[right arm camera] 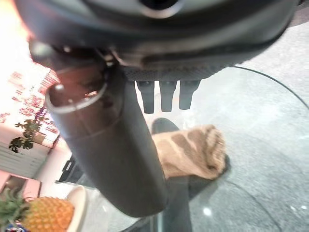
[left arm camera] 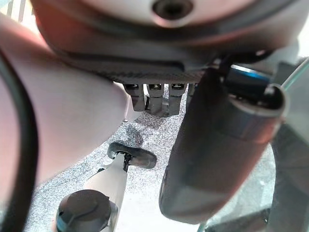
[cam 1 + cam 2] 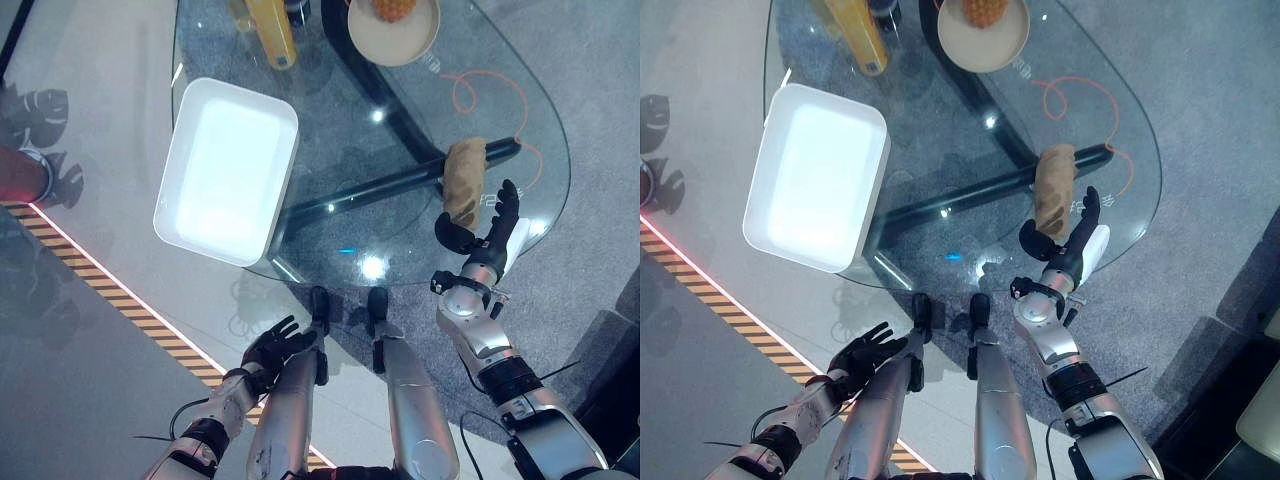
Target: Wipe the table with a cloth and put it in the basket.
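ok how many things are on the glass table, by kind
cloth: 1
white basket: 1
plate with a pineapple: 1 each
yellow object, cut off at the far edge: 1
dark blue object beside the yellow one: 1
total: 6

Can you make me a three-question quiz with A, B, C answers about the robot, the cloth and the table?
1. Where is the brown cloth?
A. In the white basket
B. On the glass table near the right hand
C. On the floor

2. What colour is the basket?
A. White
B. Red
C. Green

3. How are the fingers of the right hand?
A. Curled tight round the cloth
B. Spread open, just short of the cloth
C. Pinching the bowl

Answers:
1 B: the cloth lies rolled on the glass table, just past the right hand.
2 A: the basket's walls and floor are plain white.
3 B: the fingers point out straight, with the cloth lying beyond them, untouched.

The left hand hangs low beside the table, fingers spread.
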{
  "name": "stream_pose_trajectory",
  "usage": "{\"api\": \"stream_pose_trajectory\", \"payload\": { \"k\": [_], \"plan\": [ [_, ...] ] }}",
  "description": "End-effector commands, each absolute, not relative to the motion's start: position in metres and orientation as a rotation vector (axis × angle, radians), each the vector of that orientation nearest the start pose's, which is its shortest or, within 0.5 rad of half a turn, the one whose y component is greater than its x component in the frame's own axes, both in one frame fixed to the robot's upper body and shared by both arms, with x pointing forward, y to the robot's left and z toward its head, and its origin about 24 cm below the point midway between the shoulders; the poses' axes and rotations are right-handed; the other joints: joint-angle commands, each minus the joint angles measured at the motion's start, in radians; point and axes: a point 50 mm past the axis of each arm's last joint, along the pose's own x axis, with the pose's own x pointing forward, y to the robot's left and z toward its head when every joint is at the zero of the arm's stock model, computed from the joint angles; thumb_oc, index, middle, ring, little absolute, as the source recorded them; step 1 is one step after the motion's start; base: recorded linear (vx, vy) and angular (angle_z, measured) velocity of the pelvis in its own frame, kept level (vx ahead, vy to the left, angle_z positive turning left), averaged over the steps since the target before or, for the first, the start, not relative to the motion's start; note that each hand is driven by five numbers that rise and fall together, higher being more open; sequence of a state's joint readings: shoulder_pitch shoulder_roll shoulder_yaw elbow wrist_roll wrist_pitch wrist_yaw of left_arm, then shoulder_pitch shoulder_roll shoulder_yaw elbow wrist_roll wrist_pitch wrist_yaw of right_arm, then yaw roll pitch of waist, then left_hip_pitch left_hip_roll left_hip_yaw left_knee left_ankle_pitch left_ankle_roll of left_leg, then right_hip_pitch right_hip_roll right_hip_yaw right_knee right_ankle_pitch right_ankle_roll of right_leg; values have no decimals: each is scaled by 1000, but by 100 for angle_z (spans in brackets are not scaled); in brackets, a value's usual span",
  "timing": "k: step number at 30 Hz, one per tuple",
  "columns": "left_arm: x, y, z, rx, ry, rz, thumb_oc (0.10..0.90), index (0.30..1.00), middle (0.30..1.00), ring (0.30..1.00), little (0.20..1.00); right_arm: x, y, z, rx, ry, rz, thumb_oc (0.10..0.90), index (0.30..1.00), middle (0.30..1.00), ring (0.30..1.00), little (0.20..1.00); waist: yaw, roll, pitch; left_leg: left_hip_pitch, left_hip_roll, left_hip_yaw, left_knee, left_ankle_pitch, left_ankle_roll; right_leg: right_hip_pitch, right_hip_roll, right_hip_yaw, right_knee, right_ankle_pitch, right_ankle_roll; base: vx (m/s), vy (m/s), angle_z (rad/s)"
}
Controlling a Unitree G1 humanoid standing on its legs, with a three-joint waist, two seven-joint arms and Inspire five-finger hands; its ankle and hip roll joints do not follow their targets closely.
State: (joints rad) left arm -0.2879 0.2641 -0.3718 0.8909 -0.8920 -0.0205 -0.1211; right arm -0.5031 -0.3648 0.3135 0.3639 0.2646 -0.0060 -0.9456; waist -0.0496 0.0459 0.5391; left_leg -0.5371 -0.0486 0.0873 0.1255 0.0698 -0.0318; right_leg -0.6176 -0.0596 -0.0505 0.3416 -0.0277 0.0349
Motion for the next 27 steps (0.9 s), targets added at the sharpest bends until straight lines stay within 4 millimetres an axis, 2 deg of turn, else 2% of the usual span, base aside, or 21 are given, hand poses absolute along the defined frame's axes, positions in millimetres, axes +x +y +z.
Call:
{"api": "stream_pose_trajectory", "payload": {
  "k": [1, 13, 18, 27],
  "plan": [
    [247, 130, -81, -538, 663, -147, 800, 900, 900, 900, 900, 323, -184, 145, -88, -366, -735, 800, 900, 900, 900, 900, -5, -18, -19, -76, -12, 0, 221, -130, 33, 16, -9, -4, -105, 67, 37, 29, 20, -4],
    [253, 126, -74, -572, 639, -151, 800, 900, 900, 900, 900, 327, -193, 142, -12, -329, -777, 800, 900, 900, 900, 900, -2, -15, -19, -147, -15, -2, 242, -118, 30, -60, -13, -9, -78, 76, 42, 3, 0, 0],
    [256, 126, -70, -550, 636, -161, 800, 900, 900, 900, 900, 332, -206, 151, -17, -350, -839, 800, 900, 900, 900, 900, 8, -11, -19, -180, -18, -8, 255, -119, 32, -93, -18, -18, -70, 85, 46, 32, -1, 1],
    [258, 125, -69, -565, 635, -183, 800, 900, 900, 900, 900, 339, -213, 165, -23, -372, -843, 800, 900, 900, 900, 900, 18, -2, -19, -242, -24, -13, 285, -121, 34, -154, -25, -21, -54, 97, 51, 38, 10, 3]
  ]
}}
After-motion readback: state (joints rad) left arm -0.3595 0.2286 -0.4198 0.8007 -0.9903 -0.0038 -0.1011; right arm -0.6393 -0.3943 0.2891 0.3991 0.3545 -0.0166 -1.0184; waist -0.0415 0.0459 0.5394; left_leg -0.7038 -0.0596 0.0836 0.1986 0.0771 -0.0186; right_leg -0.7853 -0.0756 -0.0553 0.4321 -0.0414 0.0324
